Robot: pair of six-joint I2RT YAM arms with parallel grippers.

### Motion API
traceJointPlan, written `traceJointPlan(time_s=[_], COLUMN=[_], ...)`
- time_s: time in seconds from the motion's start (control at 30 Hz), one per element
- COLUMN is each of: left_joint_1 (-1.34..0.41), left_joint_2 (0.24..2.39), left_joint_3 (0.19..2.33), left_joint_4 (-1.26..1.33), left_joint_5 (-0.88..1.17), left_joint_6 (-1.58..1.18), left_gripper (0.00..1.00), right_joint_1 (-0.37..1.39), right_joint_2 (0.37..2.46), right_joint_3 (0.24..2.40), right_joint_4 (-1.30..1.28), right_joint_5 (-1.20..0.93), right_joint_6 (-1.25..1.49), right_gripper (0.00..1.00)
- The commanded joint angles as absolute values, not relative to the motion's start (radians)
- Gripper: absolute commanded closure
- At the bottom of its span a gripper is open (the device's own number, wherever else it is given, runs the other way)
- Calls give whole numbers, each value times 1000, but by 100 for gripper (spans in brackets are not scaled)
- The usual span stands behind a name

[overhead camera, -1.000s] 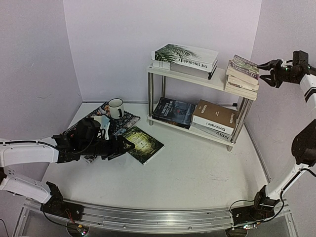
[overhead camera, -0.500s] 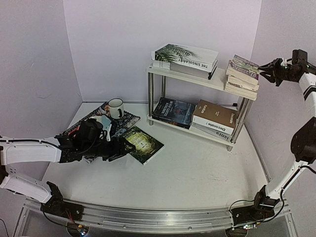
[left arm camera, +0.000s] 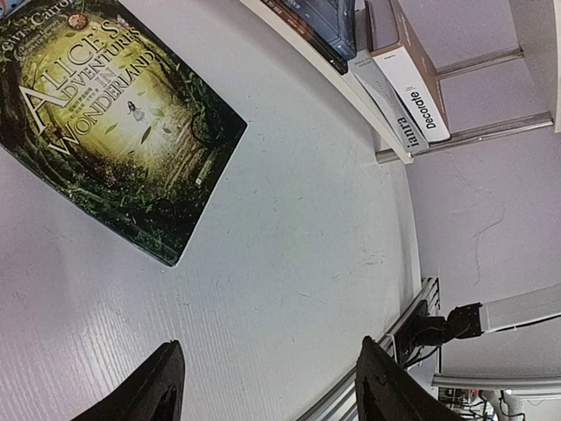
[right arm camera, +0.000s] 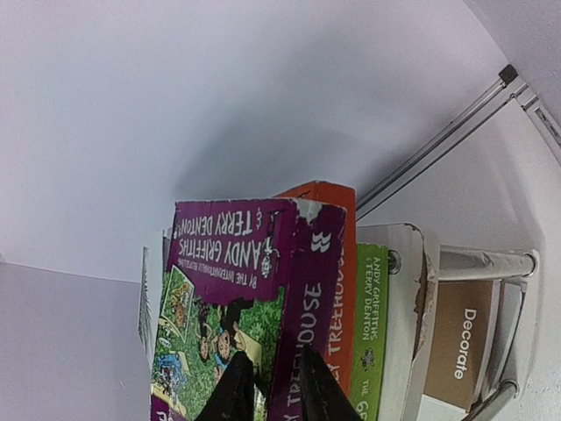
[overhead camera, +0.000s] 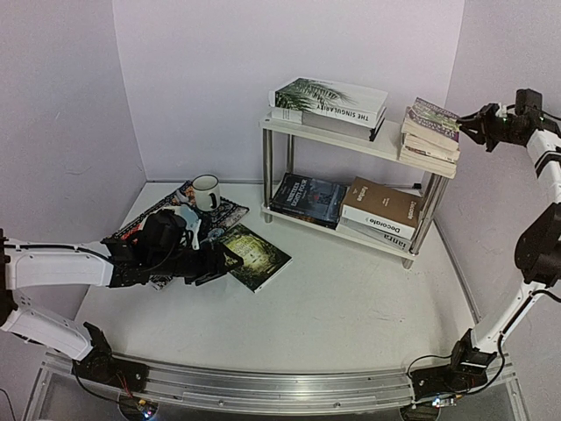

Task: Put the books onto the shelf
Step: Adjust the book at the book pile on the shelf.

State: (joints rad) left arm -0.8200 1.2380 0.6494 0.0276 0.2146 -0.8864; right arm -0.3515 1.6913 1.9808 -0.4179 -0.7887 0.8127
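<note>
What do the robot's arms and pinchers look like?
The left arm and right arm are smooth white tubes with chunky black joints. The left gripper and right gripper each have two black fingers. Thin black cables trail near the black bases, bolted to a silver rail.

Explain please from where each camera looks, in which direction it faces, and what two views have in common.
Top external: high behind the bases, looking down and forward over the table to the shelf; both arms show, left gripper and right gripper.
Left wrist: low over the table, facing the Alice book; its two fingers show at the bottom.
Right wrist: beside the shelf's top board, facing the magenta book; its fingertips show.
Shared: both wrist views show the Decorate book.
</note>
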Motion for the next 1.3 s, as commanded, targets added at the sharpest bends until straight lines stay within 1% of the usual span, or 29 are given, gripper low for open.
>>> traceJointPlan(time_s=[0.0,0.63,0.93,1.27], left_joint_1=[-825,-824,-824,-825], left_joint_2=[1258,1272,1240,1188], left_joint_3=[707,713,699,676], left_joint_4=[69,72,70,69], left_joint_5=[215,216,196,167], left_joint_6=[-862,-853,-848,-847], left_gripper=[32,31,31,31], right_joint_1=[-341,-303,-304,-304], right_joint_2=[1721,1774,1721,1561], right_joint_3=[2014,2085,2068,1968], right_joint_4=[-376,-370,-378,-394], right_joint_5=[-814,-785,-726,-648], right_joint_6=[821,829,802,704], right_gripper=[82,81,76,62])
